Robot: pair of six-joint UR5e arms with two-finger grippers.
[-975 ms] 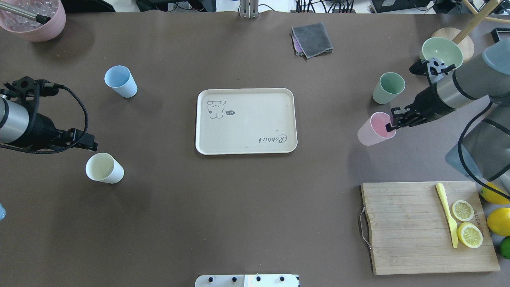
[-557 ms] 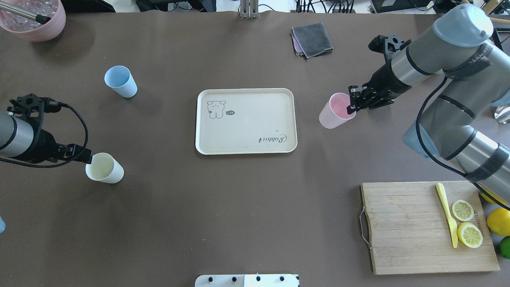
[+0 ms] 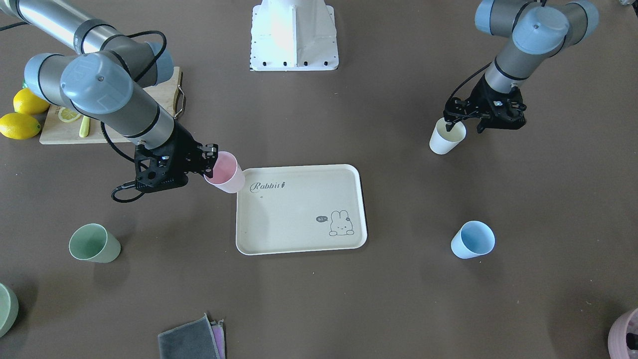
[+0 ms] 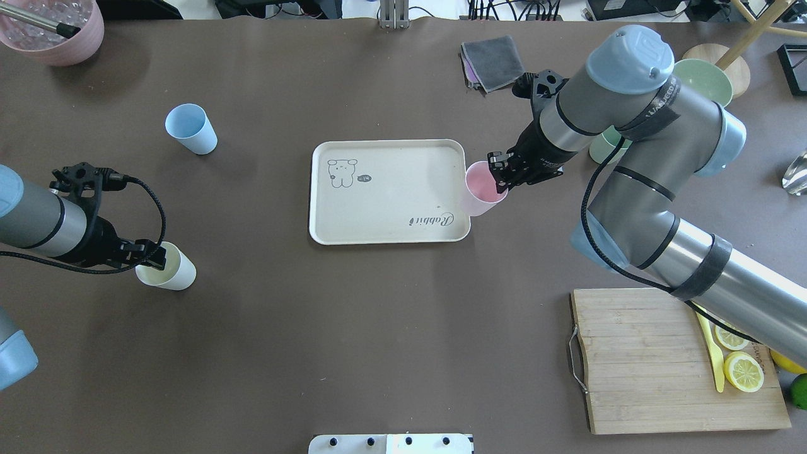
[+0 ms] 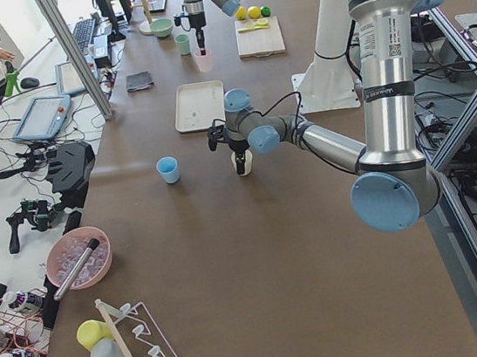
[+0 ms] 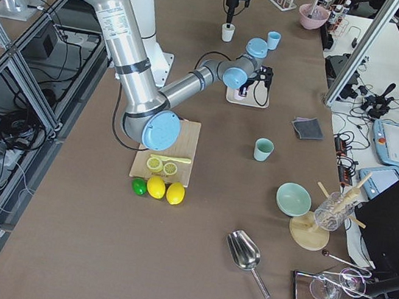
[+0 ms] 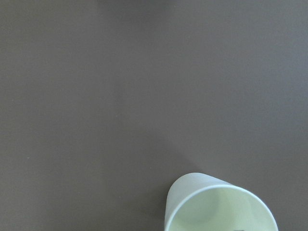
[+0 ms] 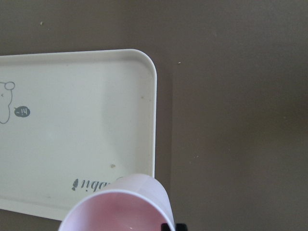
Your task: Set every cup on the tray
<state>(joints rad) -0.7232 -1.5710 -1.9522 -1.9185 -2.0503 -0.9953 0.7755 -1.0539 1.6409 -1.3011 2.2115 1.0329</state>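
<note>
My right gripper [image 4: 499,178] is shut on the rim of the pink cup [image 4: 480,189] and holds it over the right edge of the cream tray [image 4: 391,157]. The right wrist view shows the pink cup [image 8: 120,207] above the tray's corner [image 8: 96,120]. My left gripper [image 4: 153,254] is open at the rim of the cream-white cup [image 4: 171,271], which stands on the table; one finger looks to be inside it. The blue cup [image 4: 191,129] stands at the far left. The sage green cup [image 4: 600,150] stands half hidden behind my right arm; it shows whole in the front view [image 3: 94,243].
A wooden cutting board [image 4: 637,359] with lemon slices and a yellow knife lies at the near right. A grey cloth [image 4: 493,62] and a green bowl [image 4: 703,79] are at the far right. A mauve container [image 4: 53,31] is at the far left corner.
My right arm has carried the pink cup leftward from the table's right side to the tray's right edge. My left gripper has moved down onto the cream-white cup's rim.
</note>
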